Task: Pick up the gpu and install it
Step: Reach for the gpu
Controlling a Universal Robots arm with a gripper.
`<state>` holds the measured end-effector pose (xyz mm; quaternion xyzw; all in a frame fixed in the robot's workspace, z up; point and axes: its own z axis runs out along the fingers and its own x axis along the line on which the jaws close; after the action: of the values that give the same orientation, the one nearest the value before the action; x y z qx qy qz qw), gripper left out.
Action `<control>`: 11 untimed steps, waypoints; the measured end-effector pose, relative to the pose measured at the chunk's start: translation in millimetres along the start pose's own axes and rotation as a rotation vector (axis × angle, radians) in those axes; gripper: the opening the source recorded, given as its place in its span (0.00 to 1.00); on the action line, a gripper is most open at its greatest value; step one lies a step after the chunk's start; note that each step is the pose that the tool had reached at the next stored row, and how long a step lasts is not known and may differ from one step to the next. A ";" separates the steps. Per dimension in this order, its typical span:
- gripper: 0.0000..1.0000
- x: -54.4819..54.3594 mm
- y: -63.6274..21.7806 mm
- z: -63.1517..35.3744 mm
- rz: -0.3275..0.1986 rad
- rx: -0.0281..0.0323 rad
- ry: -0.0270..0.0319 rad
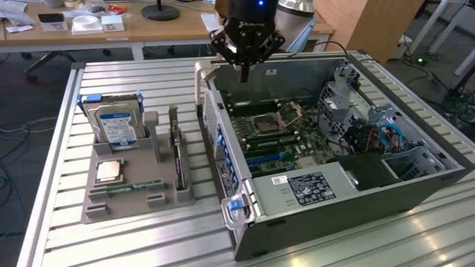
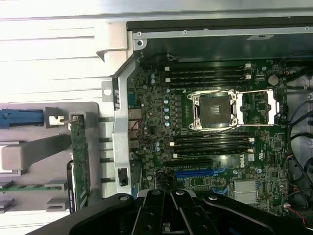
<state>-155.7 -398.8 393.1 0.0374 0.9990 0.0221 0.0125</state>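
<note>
Exterior view inspector: End effector (image 1: 243,72) clenched, nothing in its grasp, poised above the open computer case (image 1: 349,217). Position of the gpu (image 1: 177,150)?

Wrist view inspector: Standing edge-on in the grey holder (image 2: 29,152) on the table (image 1: 133,239), outside the case. It is lower than the end effector, well apart from it and untouched.

Before me, an open computer case (image 1: 356,211) lies on the slatted table (image 1: 148,245), its motherboard (image 1: 293,136) and CPU socket (image 1: 267,121) exposed. At the exterior view's left, a grey holder (image 1: 111,210) carries an upright hard drive (image 1: 115,125), a processor chip (image 1: 109,170) and a green memory stick (image 1: 137,185).
</note>
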 end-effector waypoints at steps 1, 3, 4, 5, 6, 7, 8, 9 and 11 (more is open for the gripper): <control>0.11 1.0 -0.1 0.0 0.000 0.0000 0.0000; 0.11 3.4 -0.3 -0.1 0.000 0.0000 0.0000; 0.11 4.6 -0.3 -0.1 0.000 0.0000 0.0001; 0.11 5.8 -0.4 -0.1 0.000 0.0000 0.0000; 0.11 6.9 -0.5 -0.1 0.000 0.0000 0.0000; 0.11 8.0 -0.6 -0.1 0.000 0.0000 0.0000; 0.11 9.1 -0.7 -0.2 0.000 0.0000 0.0001; 0.11 10.1 -0.7 -0.2 0.000 -0.0001 0.0000; 0.11 12.3 -0.9 -0.2 0.000 0.0000 0.0000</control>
<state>-168.0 -398.8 393.0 0.0374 0.9990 0.0221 0.0125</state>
